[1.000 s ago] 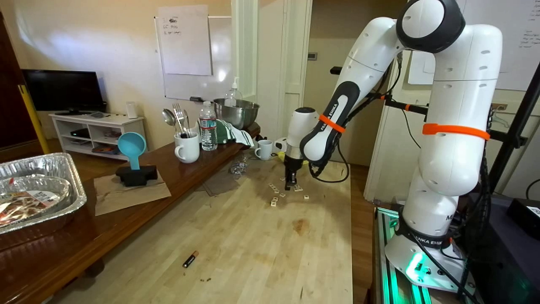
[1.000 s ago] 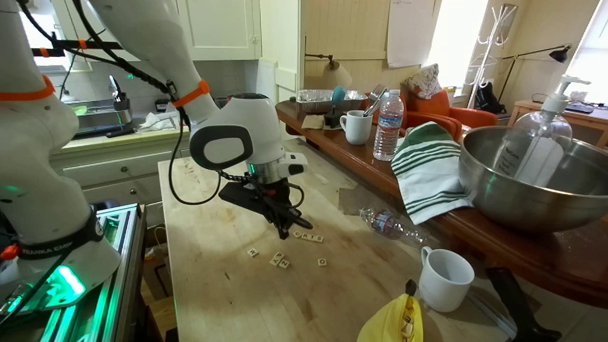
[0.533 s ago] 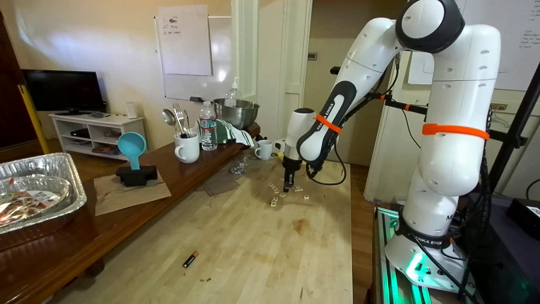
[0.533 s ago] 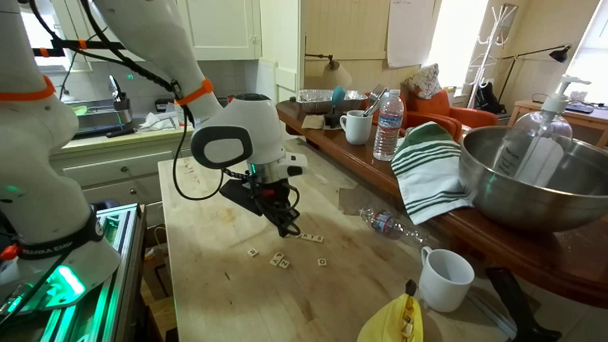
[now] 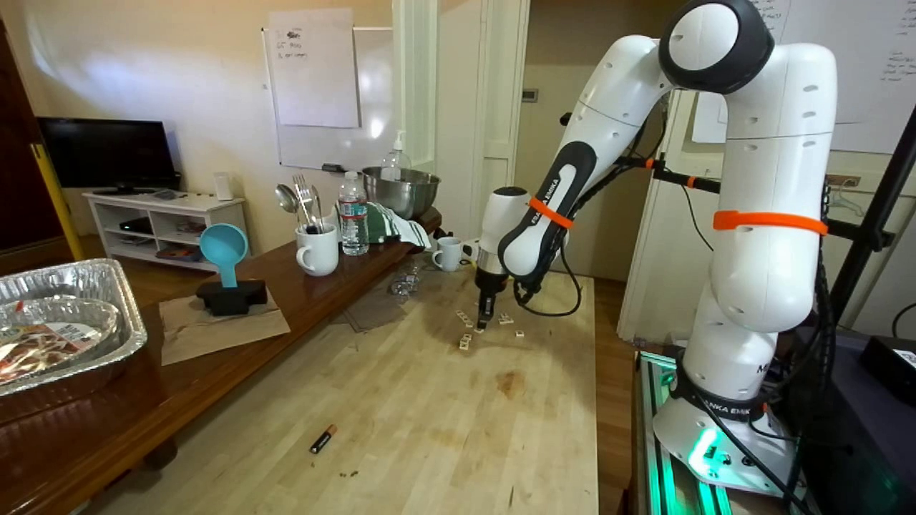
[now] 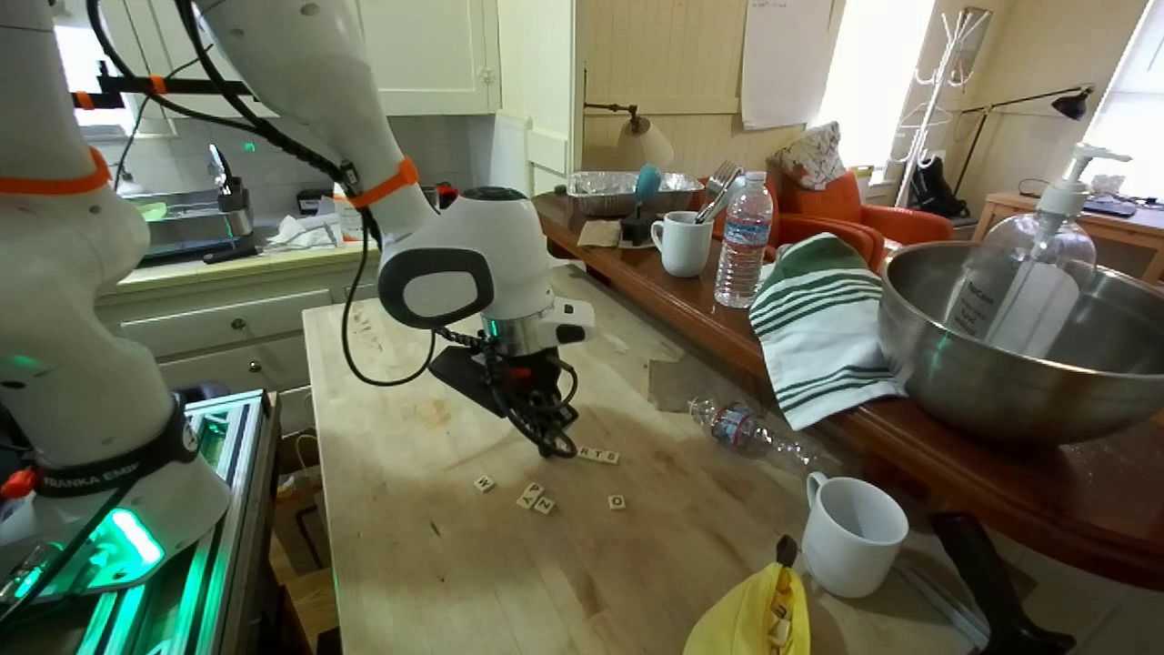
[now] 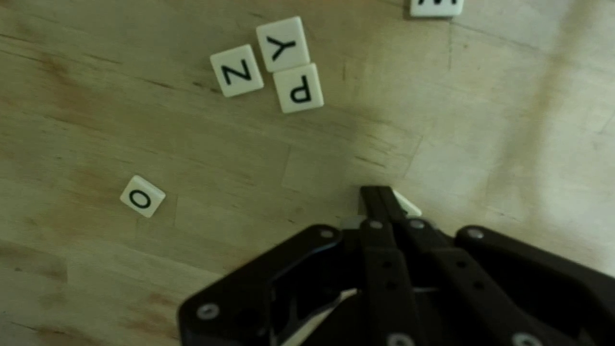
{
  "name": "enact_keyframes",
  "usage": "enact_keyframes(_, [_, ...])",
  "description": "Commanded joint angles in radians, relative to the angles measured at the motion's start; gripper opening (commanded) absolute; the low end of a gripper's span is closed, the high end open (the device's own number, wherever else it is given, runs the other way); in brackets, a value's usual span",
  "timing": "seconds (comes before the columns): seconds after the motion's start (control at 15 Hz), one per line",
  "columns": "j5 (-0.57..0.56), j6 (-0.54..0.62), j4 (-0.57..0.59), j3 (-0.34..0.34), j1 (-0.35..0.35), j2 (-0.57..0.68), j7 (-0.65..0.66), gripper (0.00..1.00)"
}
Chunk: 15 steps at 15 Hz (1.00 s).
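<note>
Wrist view, places off the P tile (image 7: pixel 299 88): O tile (image 7: pixel 142 196) well apart, lower left; Z tile (image 7: pixel 237 70) left; Y tile (image 7: pixel 283 44) touching its top edge; gripper (image 7: pixel 377 190) lower right, fingers pressed together, nothing pinched that I can see; half-hidden letter tile (image 7: pixel 406 205) at the fingertips, also lower right, contact can't be told; W-or-M tile (image 7: pixel 436 6) upper right, cut by the frame. My read: contact work with the tips together. Keep them low but just off the tabletop (image 7: pixel 230 144), bear on the tile's side, not its face, short straight strokes; risk is riding up over it. Stay wide of P, a bump there likely shoves Y too. O–P gap looks roomiest. In an exterior view, same reference: tabletop edge well left; tile row (image 6: pixel 597 455) right and farther back; plastic bottle (image 6: pixel 747 431) lying farther right; white mug (image 6: pixel 855 537) right and nearer the viewer; dark wood bar (image 6: pixel 1073 491) rightmost, bounding that side. Lift before crossing any tile.
</note>
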Motion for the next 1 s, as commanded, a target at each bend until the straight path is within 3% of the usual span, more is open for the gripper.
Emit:
enact_keyframes(0.0, [-0.014,-0.03,0.027,0.003,0.014,0.03,0.033,0.0])
enact_keyframes(0.93, [-0.099,0.009,0.029,0.002,0.043,0.042,0.026,0.0])
